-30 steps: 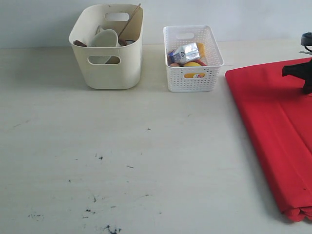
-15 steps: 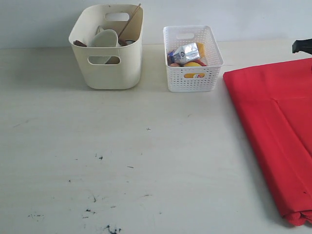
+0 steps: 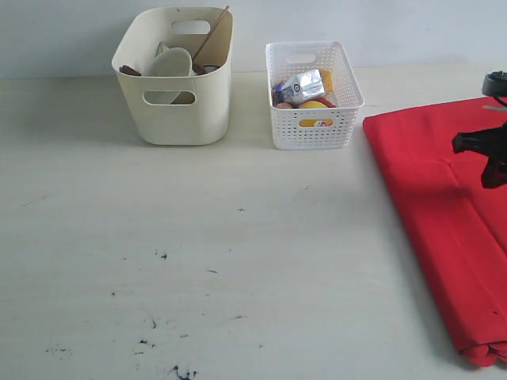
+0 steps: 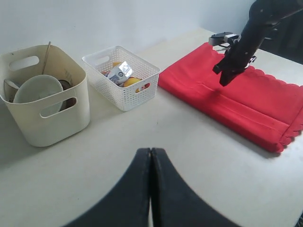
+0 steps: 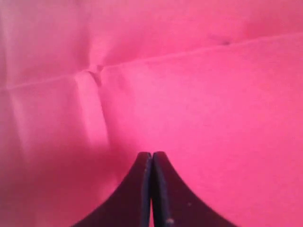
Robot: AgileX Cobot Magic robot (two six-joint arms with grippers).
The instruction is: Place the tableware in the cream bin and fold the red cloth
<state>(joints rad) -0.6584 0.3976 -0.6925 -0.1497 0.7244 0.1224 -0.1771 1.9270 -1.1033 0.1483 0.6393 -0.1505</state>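
- Table (image 3: 238, 261): pale top with a few dark scuffs near the front edge in the exterior view. It carries everything else.
- Cloth (image 3: 428, 206): bright red, lying folded flat on the right side of the table, well apart from the bin. A long fold line runs along it, stacked layers show at its near corner, and the left wrist view shows a scalloped edge on its outer side.
- Bin (image 3: 178, 119): cream tub standing upright at the back left of the table, just beside the basket but not touching it.
- Basket (image 3: 313, 131): white lattice, standing between the bin and the cloth and holding food.
- Right gripper (image 4: 224, 79): over the middle of the cloth and pointing down at it, fingers pressed together with nothing between them. Whether the tips touch the fabric cannot be told.
- Left gripper (image 4: 150, 156): above bare table, well clear of both containers, fingers pressed together and empty.
- Bowl (image 3: 170, 62): pale, tilted on its side inside the bin, with something brown showing at the rim beside it.
- Carton (image 3: 301, 85): lying on top of the food in the basket, next to a lemon (image 3: 313, 104).
- Chopstick (image 3: 212, 30): leaning in the bin's back corner, its tip above the rim.
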